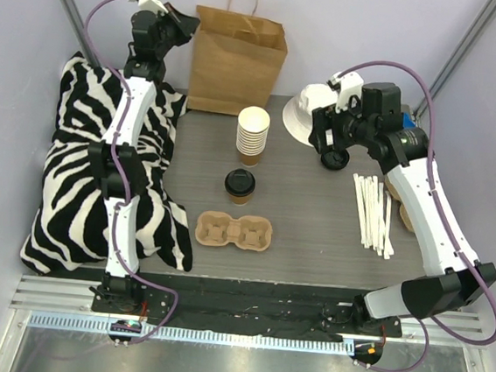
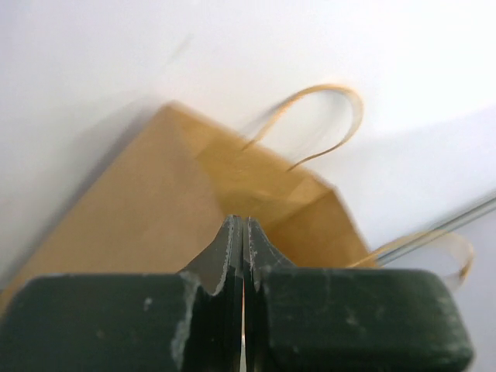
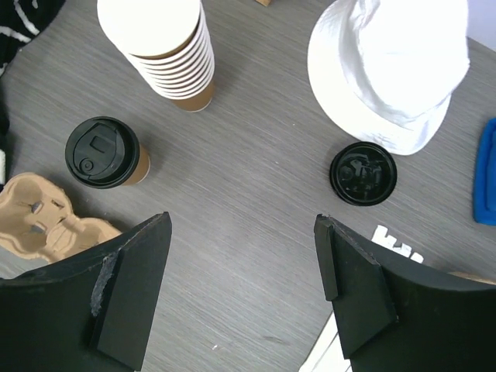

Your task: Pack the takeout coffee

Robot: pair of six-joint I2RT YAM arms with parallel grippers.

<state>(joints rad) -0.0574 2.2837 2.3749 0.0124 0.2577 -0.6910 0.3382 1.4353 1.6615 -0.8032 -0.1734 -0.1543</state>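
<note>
The takeout coffee (image 1: 240, 183) (image 3: 102, 153), a small brown cup with a black lid, stands upright mid-table. The brown paper bag (image 1: 237, 57) (image 2: 132, 209) stands at the back. My left gripper (image 1: 192, 22) (image 2: 244, 223) is raised at the bag's upper left edge. Its jaws are pressed together, and I cannot tell whether paper is pinched between them. My right gripper (image 1: 323, 133) (image 3: 244, 232) hovers open over bare table, right of the coffee, holding nothing.
A stack of lidless cups (image 1: 253, 134) (image 3: 159, 39) stands behind the coffee and a pulp carrier (image 1: 234, 231) (image 3: 39, 221) lies in front. A white hat (image 1: 312, 111) (image 3: 387, 62), loose black lid (image 3: 363, 173), white sticks (image 1: 373, 214) and zebra blanket (image 1: 82, 179) surround.
</note>
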